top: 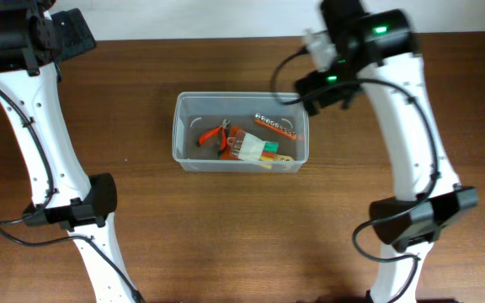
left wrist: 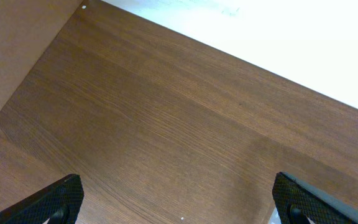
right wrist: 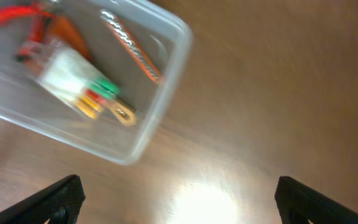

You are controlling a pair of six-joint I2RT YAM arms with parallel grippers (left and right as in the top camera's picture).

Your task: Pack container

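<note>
Right gripper (right wrist: pixel 179 202): fingers apart, nothing between them, hanging just off the far right corner of the container (right wrist: pixel 178 57). Left gripper (left wrist: pixel 180 202): fingers apart, empty, over bare table (left wrist: pixel 166 124) at the far left, well apart from the container. Container: clear plastic, rounded corners, raised rim, upright on the middle of the table, long side running left to right. Contents: orange-handled pliers (top: pixel 215 135) at left, a white pack (top: pixel 255 151) with coloured tips in the middle, an orange strip (top: pixel 276 126) along the far right; all loose. Handling, by judgement: light, thin-walled, likely to flex under a pinch, slick to the pads; the rim looks the stiffest part, so a pinch over the rim and wall of a short side suits best, kept level so the contents do not slide. Room: open wood on every side of the container; the far table edge lies close beyond the left gripper; both arm bases stand near, left and right.
</note>
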